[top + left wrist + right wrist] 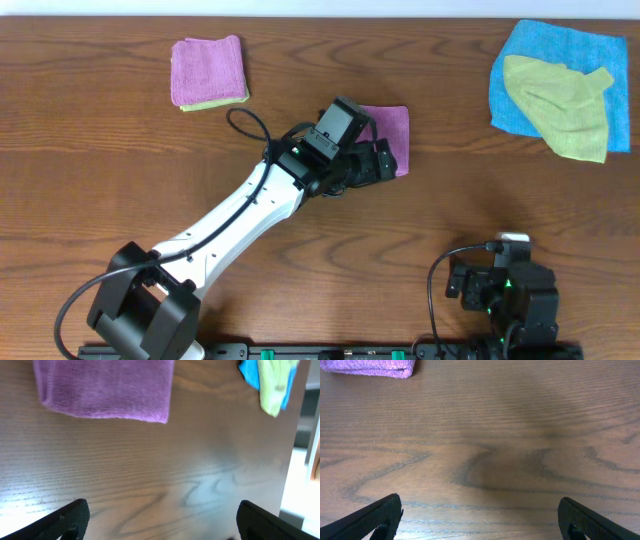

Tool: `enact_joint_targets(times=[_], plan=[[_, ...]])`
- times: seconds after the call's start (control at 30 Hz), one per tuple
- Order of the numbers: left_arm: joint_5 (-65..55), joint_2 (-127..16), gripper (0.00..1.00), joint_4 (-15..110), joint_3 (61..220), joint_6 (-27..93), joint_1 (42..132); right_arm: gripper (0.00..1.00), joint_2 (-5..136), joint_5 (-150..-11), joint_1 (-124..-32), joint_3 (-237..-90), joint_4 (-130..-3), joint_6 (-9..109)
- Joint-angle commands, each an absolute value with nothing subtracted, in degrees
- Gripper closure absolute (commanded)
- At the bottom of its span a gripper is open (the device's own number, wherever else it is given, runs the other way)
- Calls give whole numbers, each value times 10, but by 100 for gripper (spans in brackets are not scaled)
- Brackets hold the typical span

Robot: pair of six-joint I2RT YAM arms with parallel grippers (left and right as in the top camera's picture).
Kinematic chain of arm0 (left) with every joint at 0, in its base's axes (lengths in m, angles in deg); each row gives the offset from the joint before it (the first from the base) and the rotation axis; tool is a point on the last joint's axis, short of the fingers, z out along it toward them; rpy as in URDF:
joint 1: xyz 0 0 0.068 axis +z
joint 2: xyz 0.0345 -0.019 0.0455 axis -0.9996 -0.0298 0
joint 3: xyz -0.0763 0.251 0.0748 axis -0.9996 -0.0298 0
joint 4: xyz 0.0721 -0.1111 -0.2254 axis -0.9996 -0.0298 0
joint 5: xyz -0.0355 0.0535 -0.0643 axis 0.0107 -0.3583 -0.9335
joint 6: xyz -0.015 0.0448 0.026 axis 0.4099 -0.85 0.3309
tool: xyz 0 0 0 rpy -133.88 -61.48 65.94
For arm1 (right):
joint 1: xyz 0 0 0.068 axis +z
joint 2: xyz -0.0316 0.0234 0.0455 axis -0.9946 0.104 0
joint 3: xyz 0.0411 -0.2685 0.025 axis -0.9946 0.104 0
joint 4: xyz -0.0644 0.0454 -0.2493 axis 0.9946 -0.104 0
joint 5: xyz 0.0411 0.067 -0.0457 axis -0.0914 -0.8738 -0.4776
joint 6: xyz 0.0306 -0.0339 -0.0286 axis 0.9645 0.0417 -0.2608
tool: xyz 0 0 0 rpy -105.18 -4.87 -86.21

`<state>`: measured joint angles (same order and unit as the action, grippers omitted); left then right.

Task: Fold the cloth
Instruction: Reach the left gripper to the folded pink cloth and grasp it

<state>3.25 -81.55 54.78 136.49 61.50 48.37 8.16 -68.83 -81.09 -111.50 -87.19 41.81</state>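
Brown wooden bench; folded cloth lies at the middle, long axis running near to far. Left hand spread beside it; right hand spread, near right.

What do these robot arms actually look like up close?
The left arm has a long white tube-like shell between black joints, ending in a black boxy wrist. The right arm shows mostly black blocky parts. Thin black cables loop off both, and small green lights glow on each. The jaws are flat, black and tapered.
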Motion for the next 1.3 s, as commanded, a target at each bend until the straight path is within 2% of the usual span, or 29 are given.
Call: enact_joint_targets(times=[0.0, 0.07, 0.1, 0.23, 0.27, 0.47, 0.63, 1.07, 1.27], plan=[[84, -803, 5, 538, 1373, 668, 486, 1, 77, -682, -814, -1113, -871, 410], [86, -803, 5, 531, 1373, 687, 486, 1, 77, -682, -814, -1113, -871, 410], [90, -803, 5, 530, 1373, 733, 486, 1, 77, -682, -814, -1113, -871, 410], [140, -805, 5, 524, 1373, 942, 485, 1, 77, -682, -814, -1113, -871, 410], [160, -805, 5, 518, 1373, 1025, 484, 1, 77, -682, -814, -1113, -871, 410], [270, -812, 5, 518, 1369, 1320, 417, 1, 77, -682, -814, -1113, -871, 410], [366, -827, 5, 538, 1354, 1325, 362, 1, 77, -682, -814, -1113, -871, 410], [352, -925, 5, 560, 1330, 1325, 355, 1, 77, -682, -814, -1112, -873, 410], [373, -983, 5, 671, 1330, 1324, 355, 1, 77, -682, -814, -1112, -873, 410]])
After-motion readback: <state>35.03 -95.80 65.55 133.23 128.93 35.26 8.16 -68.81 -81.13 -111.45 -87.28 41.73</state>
